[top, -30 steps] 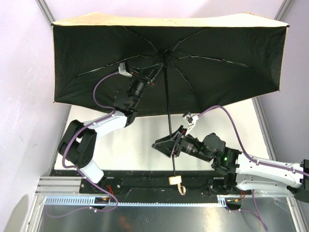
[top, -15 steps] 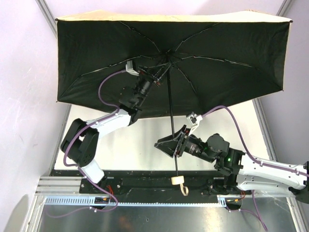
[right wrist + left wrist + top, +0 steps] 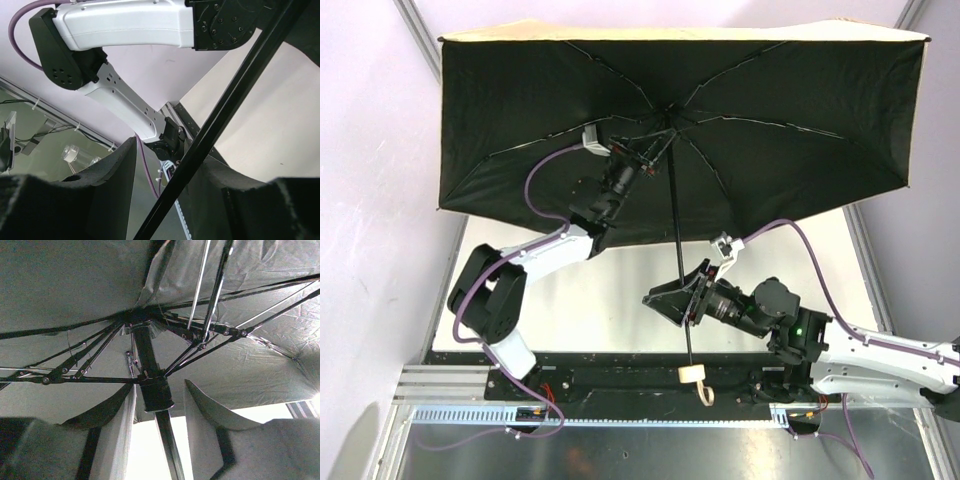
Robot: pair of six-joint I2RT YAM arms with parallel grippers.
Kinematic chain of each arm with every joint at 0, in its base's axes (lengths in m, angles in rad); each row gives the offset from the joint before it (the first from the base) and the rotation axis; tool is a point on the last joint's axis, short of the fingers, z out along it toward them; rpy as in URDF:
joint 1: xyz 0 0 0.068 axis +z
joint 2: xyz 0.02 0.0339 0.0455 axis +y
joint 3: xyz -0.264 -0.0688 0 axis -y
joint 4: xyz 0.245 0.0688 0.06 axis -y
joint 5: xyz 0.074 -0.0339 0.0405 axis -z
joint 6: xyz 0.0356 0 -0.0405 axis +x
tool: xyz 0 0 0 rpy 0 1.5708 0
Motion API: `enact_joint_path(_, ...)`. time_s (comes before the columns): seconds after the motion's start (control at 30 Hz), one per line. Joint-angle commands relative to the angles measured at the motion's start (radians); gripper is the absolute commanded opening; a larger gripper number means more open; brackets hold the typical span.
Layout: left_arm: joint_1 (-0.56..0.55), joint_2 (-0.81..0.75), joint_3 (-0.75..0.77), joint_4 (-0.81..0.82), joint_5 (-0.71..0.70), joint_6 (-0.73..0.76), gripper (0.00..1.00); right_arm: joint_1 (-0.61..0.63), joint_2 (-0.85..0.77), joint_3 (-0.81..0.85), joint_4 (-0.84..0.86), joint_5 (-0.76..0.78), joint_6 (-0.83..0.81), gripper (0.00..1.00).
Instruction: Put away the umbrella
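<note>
Listing one umbrella [image 3: 770, 130], canopy open: your left fingers [image 3: 112, 440], shifted sideways since a second ago, straddle its runner [image 3: 156, 392]; right fingers [image 3: 100, 190] flank the shaft [image 3: 235, 90] (whether either pair clamps, cannot tell). Collapsing pends.

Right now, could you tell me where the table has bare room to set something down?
Bare table shows between the left arm and the right gripper, and a strip beyond the right arm. Crowded around the umbrella shaft and under its canopy.
</note>
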Motion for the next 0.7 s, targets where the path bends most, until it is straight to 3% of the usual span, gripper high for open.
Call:
enact_joint_path(0.0, 0.012, 0.017, 0.069, 0.005, -0.026, 0.037, 0.46, 0.026, -0.035, 0.001, -0.001, -0.002, -0.034, 0.00)
enact_joint_path(0.07, 0.023, 0.025, 0.088, 0.001, -0.013, 0.048, 0.36, 0.027, -0.039, -0.004, -0.006, 0.004, -0.035, 0.00)
enact_joint_path(0.17, 0.045, 0.027, 0.111, -0.007, 0.002, 0.078, 0.12, 0.028, -0.042, -0.007, -0.020, 0.018, -0.052, 0.00)
enact_joint_path(0.23, 0.057, 0.018, 0.127, -0.011, 0.017, 0.113, 0.03, 0.022, -0.038, -0.007, -0.043, 0.042, -0.076, 0.00)
enact_joint_path(0.37, 0.065, -0.028, 0.172, -0.083, 0.065, 0.248, 0.00, -0.070, -0.007, -0.008, -0.081, 0.058, -0.122, 0.00)
enact_joint_path(0.5, 0.064, -0.099, 0.206, -0.222, 0.109, 0.418, 0.00, -0.317, 0.090, 0.022, -0.058, -0.080, -0.139, 0.00)
enact_joint_path(0.67, 0.050, -0.173, 0.109, -0.240, 0.138, 0.396, 0.00, -0.510, 0.298, 0.100, 0.089, -0.218, -0.123, 0.00)
